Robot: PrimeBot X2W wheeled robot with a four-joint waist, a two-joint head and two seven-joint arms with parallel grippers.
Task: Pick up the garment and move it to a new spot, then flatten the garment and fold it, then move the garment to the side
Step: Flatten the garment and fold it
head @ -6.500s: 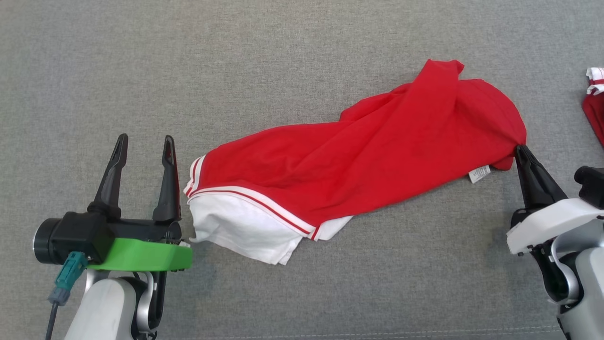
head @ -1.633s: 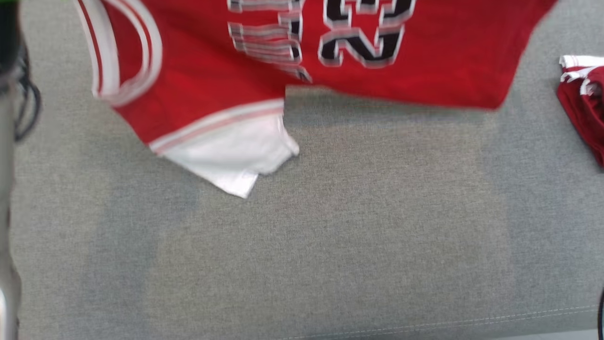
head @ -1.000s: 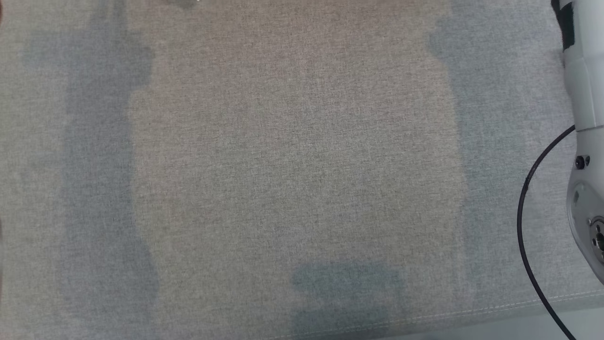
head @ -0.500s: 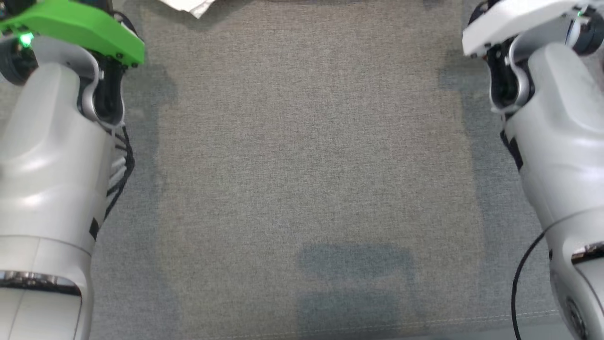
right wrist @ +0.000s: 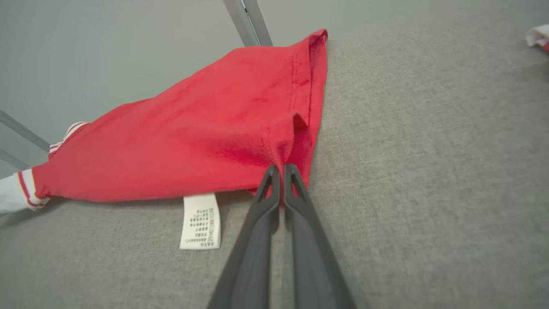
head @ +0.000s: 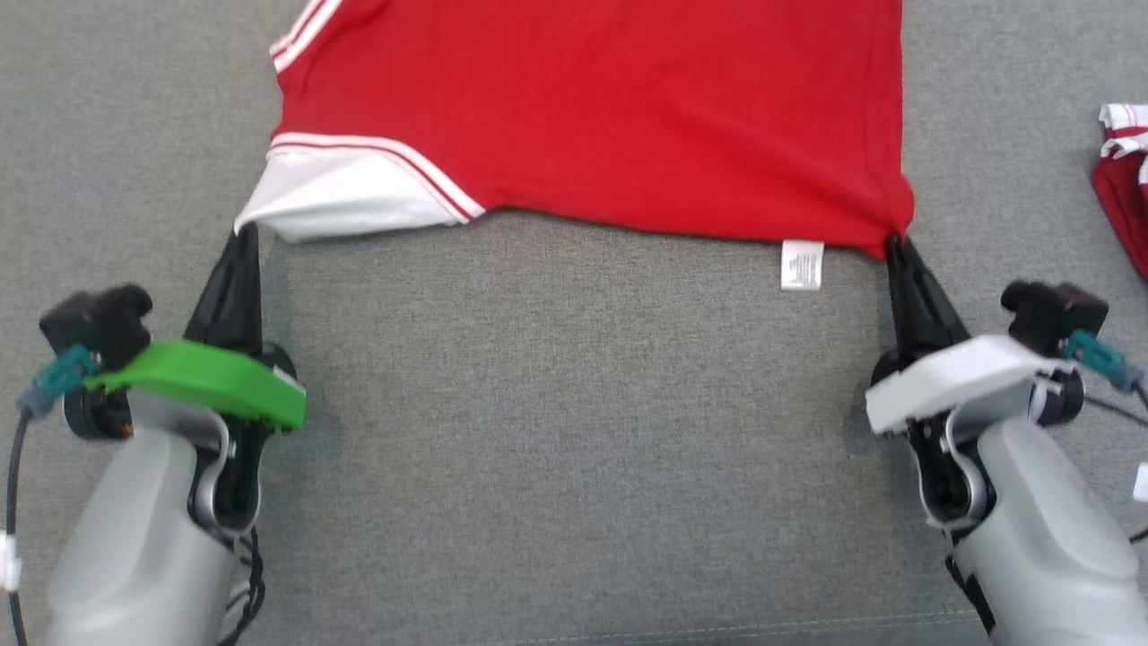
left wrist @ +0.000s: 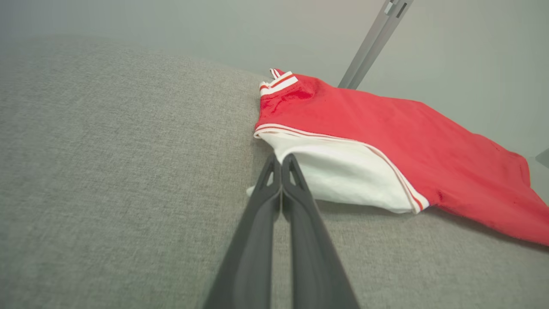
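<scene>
Head view: the red knit garment with white striped trim (head: 592, 117) lies spread at twelve o'clock on the grey woven fabric surface (head: 574, 431), its white care label (head: 801, 265) poking out from the near hem. The left gripper (head: 244, 235), at nine o'clock, is pinched tight on the white sleeve corner, and the right gripper (head: 892, 240), at three o'clock, is clamped on the red hem corner. Beyond it, at the edge, a bundled red-and-white cloth (head: 1123, 170) sits well apart.

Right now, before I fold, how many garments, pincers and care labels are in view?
Garments: 2, the red jersey and a second red garment at the right edge
Pincers: 2, left pincer and right pincer
Care label: 1
Total: 5
</scene>
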